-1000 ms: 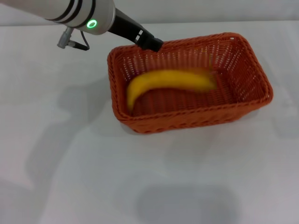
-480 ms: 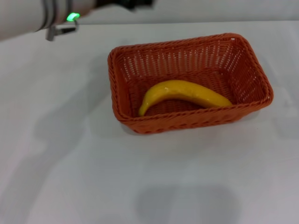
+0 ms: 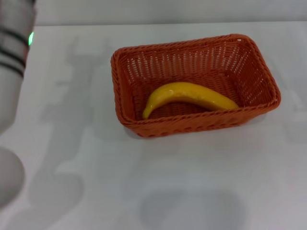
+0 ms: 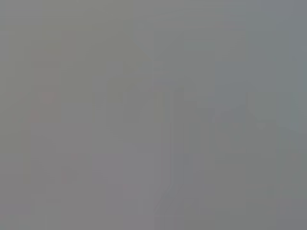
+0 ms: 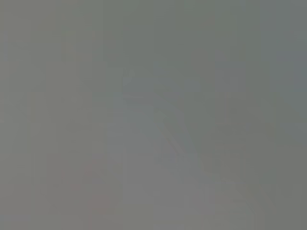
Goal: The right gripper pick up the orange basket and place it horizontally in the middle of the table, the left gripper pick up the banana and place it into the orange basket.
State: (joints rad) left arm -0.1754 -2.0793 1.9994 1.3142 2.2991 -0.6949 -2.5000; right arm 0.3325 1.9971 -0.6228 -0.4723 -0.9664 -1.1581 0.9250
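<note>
The orange basket (image 3: 261, 72) lies lengthwise across the middle of the white table (image 3: 192, 182) in the head view. Inside it, along its near wall, rests the yellow banana (image 3: 189, 95), touched by nothing. Only the silver left arm (image 3: 12, 72) with its green light shows, at the picture's left edge; its gripper is out of view. The right gripper is out of view too. Both wrist views show only flat grey.
The arm's shadow falls on the table to the left of the basket. Bare white tabletop lies in front of and to the right of the basket.
The left gripper has let the banana drop into the basket, where it settled against the near wall. The left arm has pulled back to the left edge of the picture.
</note>
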